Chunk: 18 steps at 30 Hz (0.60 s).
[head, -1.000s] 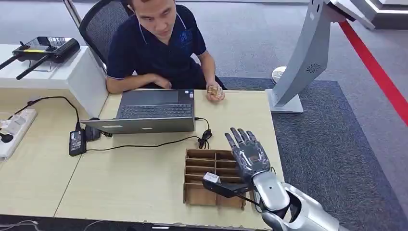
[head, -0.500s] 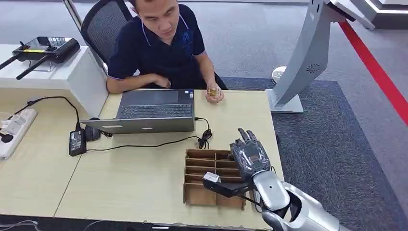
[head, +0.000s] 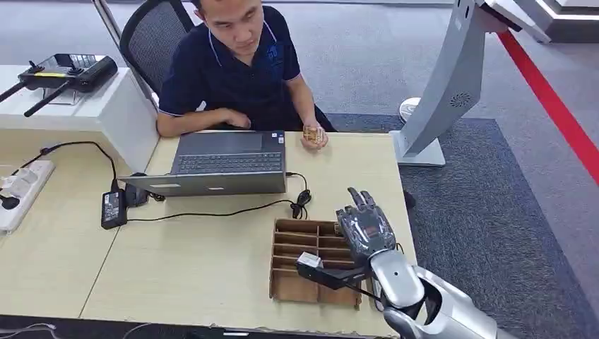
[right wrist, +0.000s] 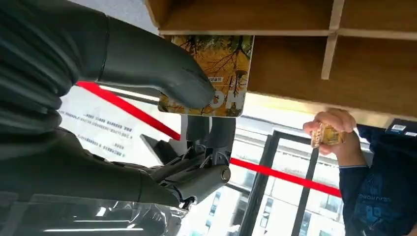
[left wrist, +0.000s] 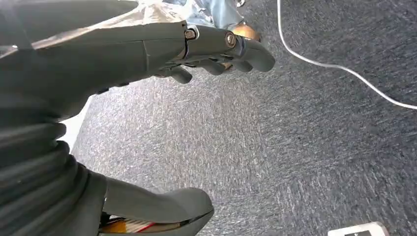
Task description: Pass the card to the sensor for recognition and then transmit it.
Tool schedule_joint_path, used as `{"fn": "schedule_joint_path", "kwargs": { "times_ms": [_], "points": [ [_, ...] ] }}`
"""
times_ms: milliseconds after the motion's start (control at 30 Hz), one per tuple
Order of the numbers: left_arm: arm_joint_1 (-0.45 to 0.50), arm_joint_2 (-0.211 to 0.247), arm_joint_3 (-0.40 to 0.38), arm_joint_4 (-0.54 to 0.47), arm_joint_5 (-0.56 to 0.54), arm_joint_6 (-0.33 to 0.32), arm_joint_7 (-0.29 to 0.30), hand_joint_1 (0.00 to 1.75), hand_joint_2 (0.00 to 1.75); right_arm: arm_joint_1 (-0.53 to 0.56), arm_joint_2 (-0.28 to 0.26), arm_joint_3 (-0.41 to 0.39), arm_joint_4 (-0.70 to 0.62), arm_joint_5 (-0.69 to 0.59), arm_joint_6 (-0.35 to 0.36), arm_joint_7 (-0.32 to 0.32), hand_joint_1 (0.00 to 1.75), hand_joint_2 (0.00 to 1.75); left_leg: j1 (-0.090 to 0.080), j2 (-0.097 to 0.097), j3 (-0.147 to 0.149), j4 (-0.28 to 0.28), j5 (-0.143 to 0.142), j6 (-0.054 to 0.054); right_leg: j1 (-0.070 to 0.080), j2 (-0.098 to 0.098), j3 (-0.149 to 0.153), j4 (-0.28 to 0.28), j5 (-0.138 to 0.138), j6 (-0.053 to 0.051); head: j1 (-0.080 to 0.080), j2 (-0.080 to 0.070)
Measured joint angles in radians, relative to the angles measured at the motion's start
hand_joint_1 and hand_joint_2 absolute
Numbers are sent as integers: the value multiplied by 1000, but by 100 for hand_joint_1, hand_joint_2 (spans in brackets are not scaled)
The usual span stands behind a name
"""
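At the right end of the brown cardboard divider tray (head: 311, 240) on the pale wooden desk (head: 191, 261), a yellow card printed with autumn branches (right wrist: 216, 64), standing in a slot and pinched between the thick grey thumb and darker fingers of the right hand (head: 364, 226), back of the hand up, fingers pointing away over the tray. In the head view, card hidden behind that hand. Below desk level, over blue-grey carpet (left wrist: 275, 147), the left hand (left wrist: 216, 49), fingers loosely curled, holding nothing; beyond the tray, a seated person's hand (head: 314, 135) clutching something small and golden, hard to make out.
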Motion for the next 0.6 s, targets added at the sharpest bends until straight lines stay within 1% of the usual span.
{"fn": "schedule_joint_path", "kwargs": {
  "times_ms": [167,233,300,333,400,467,533,567,600],
  "points": [
    [0,0,0,0,3,0,-3,0,175,-3,0,7,0,-1,-4,0,175,175,0,0,0,0,0,0,0,0,0,0,0,0,0,0],
    [0,0,0,0,3,0,-4,0,175,-3,-2,7,-2,11,-23,0,175,175,0,0,0,0,0,0,0,0,0,0,0,0,0,0],
    [0,0,0,0,2,0,-5,0,175,-3,-6,6,-11,28,-68,-2,175,175,0,0,0,0,0,0,0,0,0,0,0,0,0,0],
    [0,0,0,0,-2,0,-5,0,175,-2,-9,5,-16,40,-100,-2,175,175,0,0,0,0,0,0,0,0,0,0,0,0,0,0],
    [-1,0,0,0,-9,0,-6,0,175,4,-13,-7,-27,74,-190,-2,175,175,0,0,0,0,0,0,0,0,0,0,0,0,0,0],
    [-1,0,0,0,-13,-2,-6,0,175,24,-16,-37,-39,136,-330,0,175,175,0,0,0,0,0,0,0,0,0,0,0,0,0,0],
    [-2,-1,-1,0,-21,-3,-5,0,175,42,-15,-70,-48,178,-431,7,175,175,0,0,0,0,0,0,0,0,0,0,0,0,0,0],
    [-3,-1,-1,0,-23,-3,-5,0,175,50,-15,-80,-50,190,-463,9,175,175,0,0,0,0,0,0,0,0,0,0,0,0,0,0],
    [-4,-2,-1,0,-28,-3,-5,0,175,60,-15,-99,-54,213,-517,12,175,175,0,0,0,0,0,0,0,0,0,0,0,0,0,0]
  ]
}}
